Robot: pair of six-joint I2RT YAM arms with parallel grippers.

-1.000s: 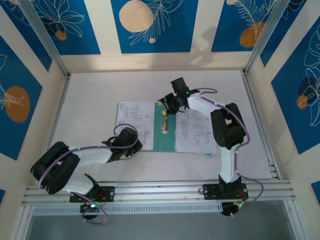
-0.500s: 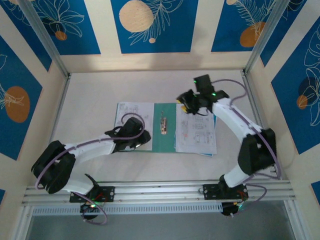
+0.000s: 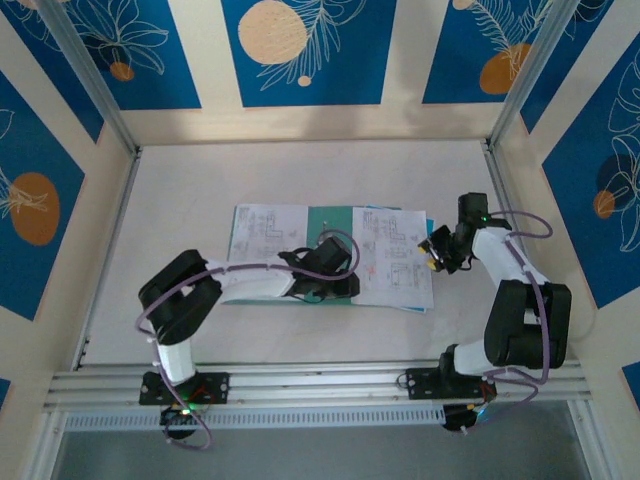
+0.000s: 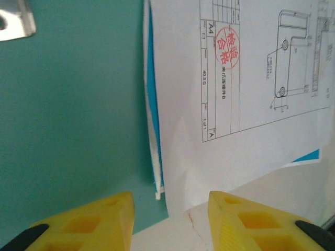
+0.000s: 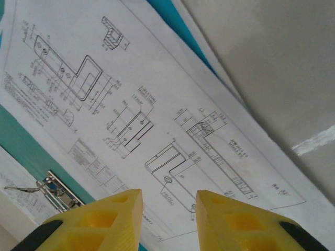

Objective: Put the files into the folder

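Observation:
The teal folder (image 3: 322, 222) lies open in mid-table, with a metal clip (image 4: 15, 21) on its inner face (image 4: 68, 104). One white printed sheet (image 3: 262, 232) lies at its left. A stack of files (image 3: 392, 258) lies at its right, its drawings close up in the right wrist view (image 5: 131, 104). My left gripper (image 3: 342, 287) is open at the folder's near edge, its yellow fingertips (image 4: 170, 212) straddling the stack's lower left corner (image 4: 235, 78) without touching it. My right gripper (image 3: 437, 252) is open at the stack's right edge, and nothing is between its fingertips (image 5: 167, 209).
A thin light-blue sheet (image 4: 152, 78) peeks from under the right stack. Bare white table (image 5: 272, 63) lies beyond the papers. The cell's walls and metal posts (image 3: 515, 95) surround the table, and a rail (image 3: 320, 380) runs along the near edge.
My left arm has reached right across the left sheet to the folder's near edge. My right arm has swung from above the folder's top to the right edge of the stack.

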